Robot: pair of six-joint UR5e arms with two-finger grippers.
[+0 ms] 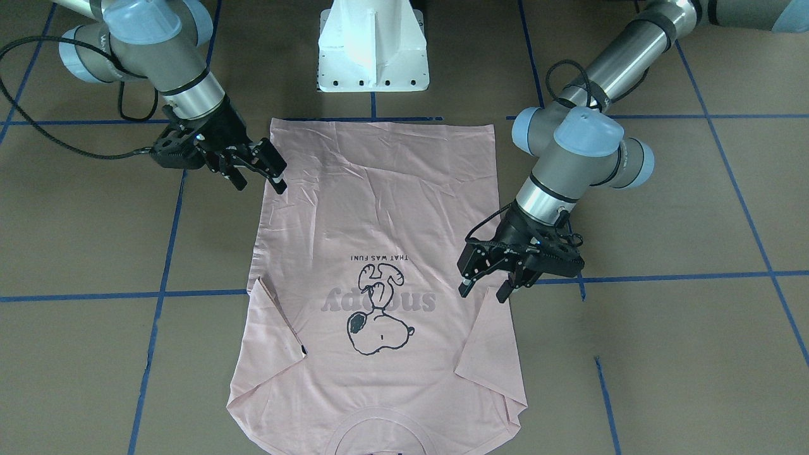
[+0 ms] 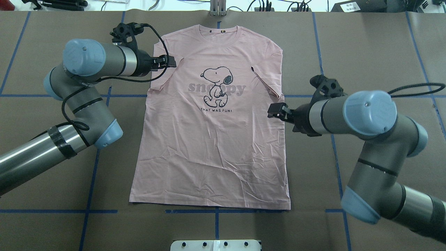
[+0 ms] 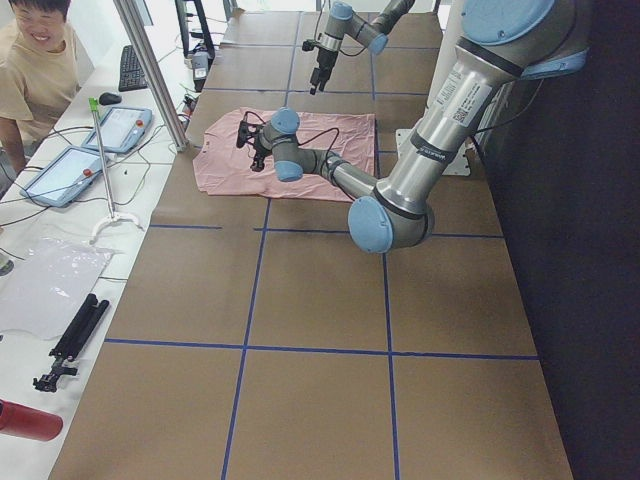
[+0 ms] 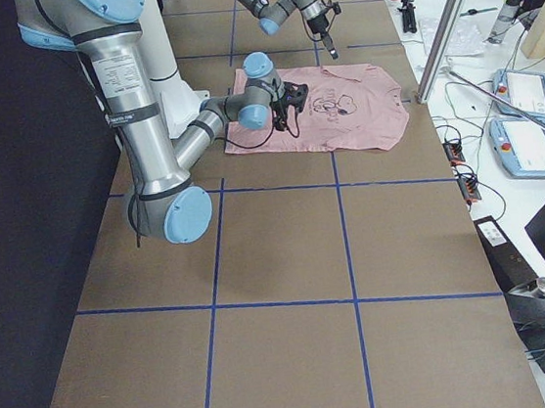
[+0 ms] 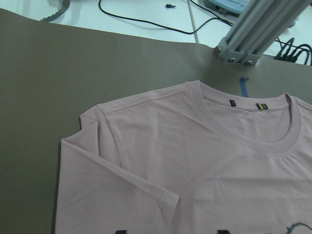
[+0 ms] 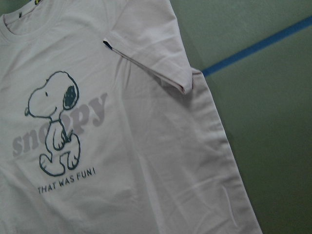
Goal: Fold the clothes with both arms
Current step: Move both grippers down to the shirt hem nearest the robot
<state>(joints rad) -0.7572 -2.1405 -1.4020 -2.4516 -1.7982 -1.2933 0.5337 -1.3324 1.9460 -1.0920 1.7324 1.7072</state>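
The pale pink T-shirt (image 2: pixel 209 146) lies flat and face up on the brown table, Snoopy print showing, with both sleeves folded in over the front. My left gripper (image 2: pixel 170 62) hovers open and empty over the folded sleeve on its side; in the front view it (image 1: pixel 485 289) has its jaws apart. My right gripper (image 2: pixel 277 111) is open and empty at the shirt's other side edge, below the other folded sleeve; it also shows in the front view (image 1: pixel 262 177). The left wrist view shows the collar (image 5: pixel 243 131). The right wrist view shows the print and the black sleeve tag (image 6: pixel 107 44).
The white pedestal base (image 1: pixel 373 50) stands at the robot's side, next to the shirt's hem. Blue tape lines (image 2: pixel 55 211) grid the table. Past the collar edge are an aluminium post (image 5: pixel 258 29), cables, tablets and a seated person (image 3: pixel 35 60).
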